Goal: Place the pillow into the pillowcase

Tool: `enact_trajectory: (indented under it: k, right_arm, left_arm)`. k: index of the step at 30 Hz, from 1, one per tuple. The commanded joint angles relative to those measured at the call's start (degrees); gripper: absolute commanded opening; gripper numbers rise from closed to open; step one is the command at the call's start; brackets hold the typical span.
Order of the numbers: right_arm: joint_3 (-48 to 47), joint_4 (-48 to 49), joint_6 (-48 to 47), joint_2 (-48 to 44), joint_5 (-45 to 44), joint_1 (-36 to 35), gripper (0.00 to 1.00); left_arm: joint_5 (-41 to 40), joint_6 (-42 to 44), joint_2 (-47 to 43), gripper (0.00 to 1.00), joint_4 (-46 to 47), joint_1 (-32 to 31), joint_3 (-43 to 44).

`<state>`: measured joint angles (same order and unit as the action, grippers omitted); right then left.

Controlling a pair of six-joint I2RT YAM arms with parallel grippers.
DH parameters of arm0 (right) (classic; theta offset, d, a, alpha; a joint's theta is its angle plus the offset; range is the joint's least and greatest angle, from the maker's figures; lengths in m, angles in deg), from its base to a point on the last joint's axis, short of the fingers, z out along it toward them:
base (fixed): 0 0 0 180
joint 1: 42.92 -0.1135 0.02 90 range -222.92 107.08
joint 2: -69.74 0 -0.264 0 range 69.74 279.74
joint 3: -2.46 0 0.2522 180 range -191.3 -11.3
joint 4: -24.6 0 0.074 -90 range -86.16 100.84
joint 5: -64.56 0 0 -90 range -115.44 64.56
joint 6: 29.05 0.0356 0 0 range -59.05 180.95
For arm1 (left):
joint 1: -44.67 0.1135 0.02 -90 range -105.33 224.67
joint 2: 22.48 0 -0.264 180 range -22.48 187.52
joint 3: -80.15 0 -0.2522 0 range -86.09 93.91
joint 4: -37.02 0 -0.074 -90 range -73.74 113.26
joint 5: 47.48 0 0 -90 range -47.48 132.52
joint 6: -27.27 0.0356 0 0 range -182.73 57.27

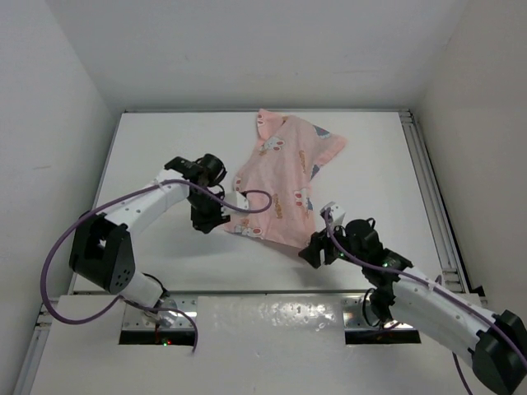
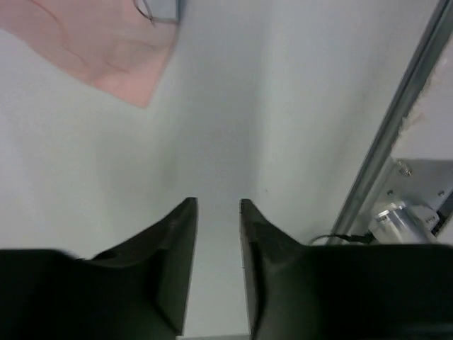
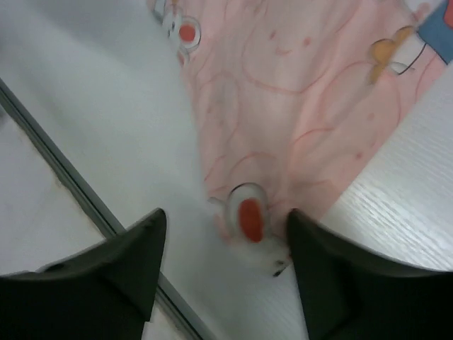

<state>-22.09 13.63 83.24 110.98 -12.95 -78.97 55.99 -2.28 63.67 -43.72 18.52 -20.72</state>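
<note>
Top external: pillowcase (image 1: 284, 177) lies rumpled on table (image 1: 165, 156), centre toward 12 o'clock. Grey pillow unseen; not yet inside. Left gripper (image 1: 209, 219) at its 8 o'clock edge, right gripper (image 1: 314, 248) at 5 o'clock corner. Both pincers apart, gripping nothing. Remaining: open the pillowcase and put the pillow in.
</note>
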Motion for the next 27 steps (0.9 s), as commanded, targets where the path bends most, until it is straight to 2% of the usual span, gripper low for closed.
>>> enact_trajectory:
  k: [1,2,3,4,5,6,8,9,11,12,13,14,15,16,18,19,20,22,23,25,26,27]
  right_arm:
    - [-1.6,-10.5,1.4,-1.9,-5.7,-1.7,0.74]
    - [-3.7,-12.0,1.6,-2.5,-9.0,-1.7,0.98]
    - [-5.0,-12.6,2.6,-4.0,-10.7,-1.2,0.99]
    - [-6.1,-12.5,3.1,-4.7,-13.6,-1.0,0.99]
    - [-8.0,-11.7,3.5,-5.3,-14.2,-0.2,0.99]
    - [-9.2,-10.4,3.6,-5.3,-14.0,2.2,0.99]
    - [-14.0,-7.4,3.7,-3.0,-13.9,4.9,0.99]
    - [-16.3,-7.0,4.7,1.8,-13.8,8.7,0.92]
    - [-20.9,-7.2,7.1,8.0,-12.9,13.3,0.70]
    - [-24.9,-6.8,10.9,11.0,-11.2,17.8,0.50]
    - [-26.1,-4.8,13.0,17.4,-9.9,20.1,0.40]
    - [-28.7,-3.8,15.1,20.7,-9.2,22.1,0.38]
    - [-29.8,-3.1,19.8,23.6,-9.2,23.9,0.39]
    - [-31.0,-0.8,22.4,26.8,-11.1,27.1,0.49]
    - [-35.8,-0.2,29.6,36.3,-13.7,30.8,0.56]
    - [-37.4,0.8,31.2,39.9,-15.6,31.5,0.66]
    - [-41.6,1.7,32.3,46.5,-16.2,31.9,0.70]
    - [-46.2,3.2,34.6,53.3,-15.7,32.6,0.77]
    - [-51.9,3.0,35.4,59.8,-15.5,32.6,0.78]
    - [-57.1,0.8,36.4,65.9,-15.5,32.4,0.81]
    - [-61.6,0.6,37.9,71.5,-16.0,32.4,0.82]
    - [-63.5,0.6,38.8,74.1,-16.0,32.4,0.82]
  left_arm:
    - [7.2,-8.8,0.2,0.36,6.5,-0.4,5.8]
    - [7.0,-12.2,0.8,0.47,8.9,-0.3,6.4]
    - [5.4,-19.7,1.0,0.52,11.8,-0.3,6.2]
    - [4.0,-23.7,1.8,0.56,18.1,-0.3,5.0]
    - [2.8,-26.8,2.4,0.62,20.5,-0.3,4.4]
    - [1.3,-32.0,3.2,0.63,24.0,-0.2,4.0]
    - [0.7,-35.6,7.0,0.64,25.6,-0.3,3.9]
    - [0.3,-38.6,8.4,0.64,26.7,-0.1,4.0]
    - [0.3,-40.6,12.0,0.65,27.9,0.0,3.9]
    - [1.5,-41.1,13.0,0.66,28.4,0.0,3.6]
    - [2.1,-41.1,14.5,0.67,29.1,0.0,2.6]
    - [2.8,-41.1,15.1,0.70,29.3,0.0,1.9]
    - [3.3,-41.3,15.7,0.70,29.4,0.0,1.1]
    - [3.1,-41.2,16.2,0.71,30.2,0.0,0.2]
    - [1.1,-41.3,17.2,0.70,31.6,0.0,-2.4]
    - [0.3,-41.3,17.7,0.69,32.7,0.0,-3.8]
    - [-0.1,-41.3,18.1,0.60,33.2,0.2,-4.3]
    - [0.7,-41.2,18.9,0.44,33.0,0.7,-4.5]
    - [2.9,-40.8,19.1,0.27,32.7,0.8,-4.5]
    - [4.6,-40.6,19.2,0.11,31.5,1.1,-4.5]
    - [5.5,-40.3,19.3,0.00,31.0,1.2,-4.5]
    - [6.6,-39.6,19.3,0.00,30.2,1.5,-4.5]
